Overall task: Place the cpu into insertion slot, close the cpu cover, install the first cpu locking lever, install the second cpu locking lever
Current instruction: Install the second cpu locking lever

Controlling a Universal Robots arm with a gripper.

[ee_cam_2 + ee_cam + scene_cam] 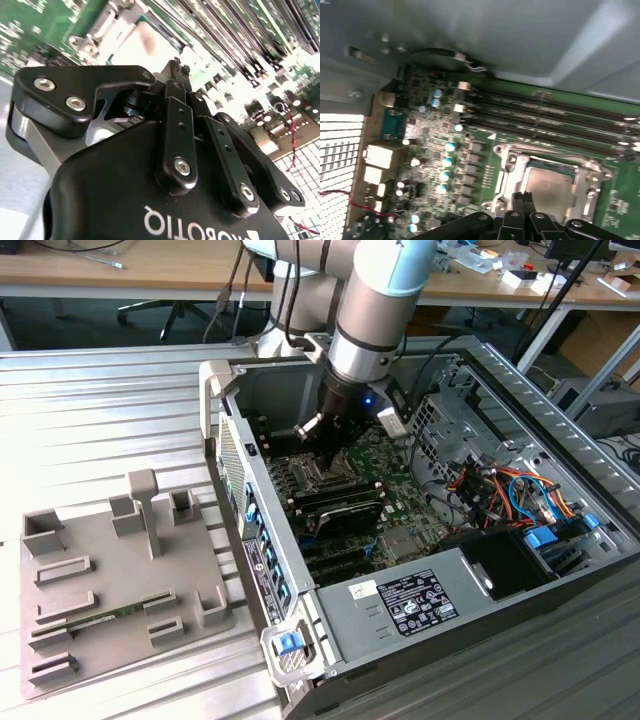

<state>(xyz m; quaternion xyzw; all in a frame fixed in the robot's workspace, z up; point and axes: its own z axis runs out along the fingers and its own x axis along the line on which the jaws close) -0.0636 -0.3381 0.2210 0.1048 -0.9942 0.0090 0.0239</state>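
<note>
hand (524, 199) over cpu (551, 188) | memory slots (555, 120) beside

The open steel computer case (440, 570) lies on the ribbed metal table (100, 410), with the grey plastic fixture tray (110, 580) beside it on the exterior view's left. Inside the case, the green motherboard (435, 150) carries the silver-grey square cpu (547, 187) in its socket, framed by the thin silvery metal cpu cover (512, 167). The long memory slots (545, 120) run just beside the socket.

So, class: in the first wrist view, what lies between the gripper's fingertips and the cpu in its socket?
In the first wrist view, the near side of the silvery cpu cover lies between the gripper and the cpu; the fingertips overlap it.
</note>
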